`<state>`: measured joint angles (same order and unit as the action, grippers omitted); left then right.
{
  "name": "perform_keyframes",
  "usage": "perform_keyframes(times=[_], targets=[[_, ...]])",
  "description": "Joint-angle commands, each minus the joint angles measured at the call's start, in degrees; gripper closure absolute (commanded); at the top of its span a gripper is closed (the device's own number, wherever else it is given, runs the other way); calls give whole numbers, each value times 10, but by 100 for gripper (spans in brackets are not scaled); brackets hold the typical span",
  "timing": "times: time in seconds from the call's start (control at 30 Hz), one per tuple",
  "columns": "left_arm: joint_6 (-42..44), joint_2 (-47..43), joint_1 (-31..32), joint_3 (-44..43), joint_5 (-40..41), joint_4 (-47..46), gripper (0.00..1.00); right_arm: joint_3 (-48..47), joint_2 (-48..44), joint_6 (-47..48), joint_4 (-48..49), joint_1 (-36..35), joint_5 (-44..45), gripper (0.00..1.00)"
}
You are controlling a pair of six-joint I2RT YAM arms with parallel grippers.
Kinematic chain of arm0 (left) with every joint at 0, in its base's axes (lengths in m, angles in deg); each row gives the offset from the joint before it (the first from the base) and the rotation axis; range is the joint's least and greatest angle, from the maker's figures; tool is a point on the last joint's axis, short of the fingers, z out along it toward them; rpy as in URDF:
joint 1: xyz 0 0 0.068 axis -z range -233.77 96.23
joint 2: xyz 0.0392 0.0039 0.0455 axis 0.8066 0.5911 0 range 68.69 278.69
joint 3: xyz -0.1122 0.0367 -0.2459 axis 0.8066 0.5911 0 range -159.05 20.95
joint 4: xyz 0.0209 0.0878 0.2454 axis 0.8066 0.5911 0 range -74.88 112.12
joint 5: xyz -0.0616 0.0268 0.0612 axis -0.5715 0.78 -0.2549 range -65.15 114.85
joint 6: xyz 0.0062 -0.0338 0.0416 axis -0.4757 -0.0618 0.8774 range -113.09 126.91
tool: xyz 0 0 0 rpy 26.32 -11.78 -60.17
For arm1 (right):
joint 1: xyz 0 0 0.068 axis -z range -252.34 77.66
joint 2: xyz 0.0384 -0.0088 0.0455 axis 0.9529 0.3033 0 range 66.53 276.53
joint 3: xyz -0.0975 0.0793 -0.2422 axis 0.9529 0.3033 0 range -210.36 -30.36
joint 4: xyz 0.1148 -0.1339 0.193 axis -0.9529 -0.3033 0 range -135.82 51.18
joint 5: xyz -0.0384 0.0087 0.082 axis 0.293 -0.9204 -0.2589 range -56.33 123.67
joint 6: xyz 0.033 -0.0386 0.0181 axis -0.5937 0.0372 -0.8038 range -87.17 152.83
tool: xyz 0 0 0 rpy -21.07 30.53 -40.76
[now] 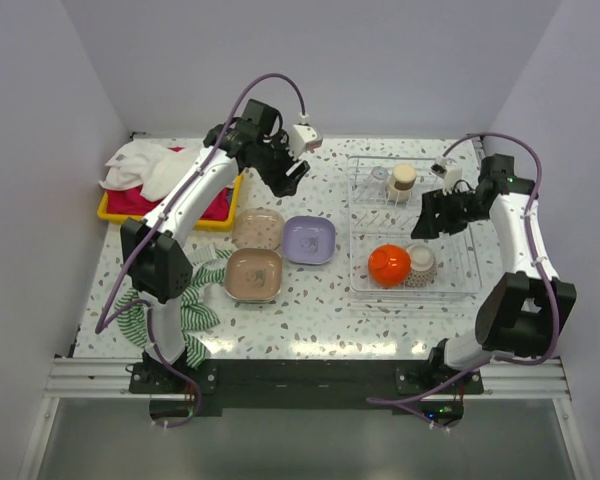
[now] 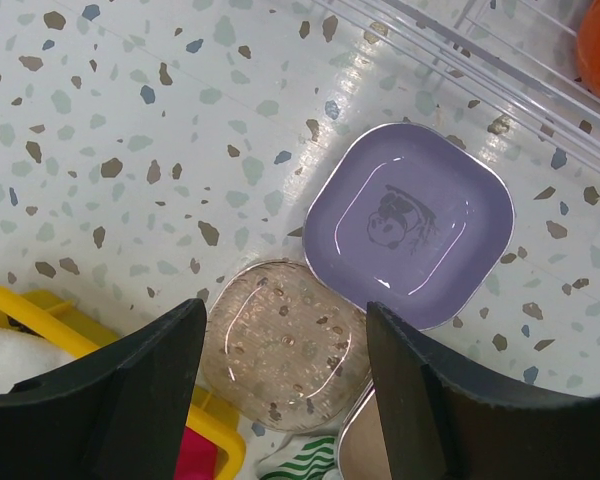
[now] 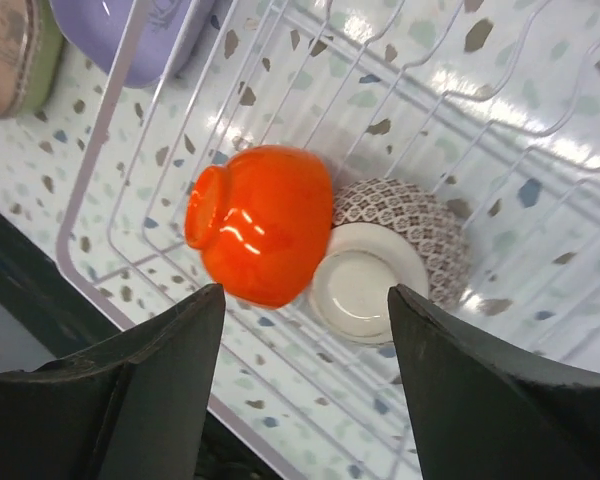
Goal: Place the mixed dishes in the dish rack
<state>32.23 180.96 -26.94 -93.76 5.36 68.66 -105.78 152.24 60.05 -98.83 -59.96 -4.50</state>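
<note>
The lilac square plate (image 1: pixel 309 240) (image 2: pixel 410 225) lies on the table left of the dish rack (image 1: pixel 412 224). Two tan plates lie beside it: a speckled one (image 1: pixel 257 228) (image 2: pixel 285 346) and a brown one (image 1: pixel 253 274). In the rack sit the orange bowl (image 1: pixel 389 265) (image 3: pixel 262 224), upside down, the patterned grey-white bowl (image 1: pixel 420 264) (image 3: pixel 385 260), the beige cup (image 1: pixel 404 179) and a small clear glass (image 1: pixel 379 176). My left gripper (image 1: pixel 292 172) (image 2: pixel 285 400) is open and empty, high above the table behind the plates. My right gripper (image 1: pixel 427 222) (image 3: pixel 305 385) is open and empty above the rack's bowls.
A yellow tray (image 1: pixel 170 212) with white and red towels stands at the back left. A green striped cloth (image 1: pixel 175 300) lies beside the brown plate at the front left. White walls close in the table on three sides.
</note>
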Motion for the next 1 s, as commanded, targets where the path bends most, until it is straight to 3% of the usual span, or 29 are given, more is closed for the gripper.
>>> perform_keyframes(times=[0.0, 0.2, 0.4, 0.57, 0.97], targets=[[11, -37, 3, 5, 2, -6, 30, -54, 23, 234, -79, -3, 33, 29], [13, -36, 3, 2, 6, -6, 30, -81, 62, 433, -174, -16, 51, 27], [14, -35, 3, 5, 9, -4, 30, -75, 65, 543, -186, -23, 57, 22], [16, -32, 3, 5, 11, -3, 30, -79, 85, 569, -220, -41, 73, 21], [17, -30, 3, 12, 19, 1, 30, 5, 66, 558, -124, -94, 137, 21]])
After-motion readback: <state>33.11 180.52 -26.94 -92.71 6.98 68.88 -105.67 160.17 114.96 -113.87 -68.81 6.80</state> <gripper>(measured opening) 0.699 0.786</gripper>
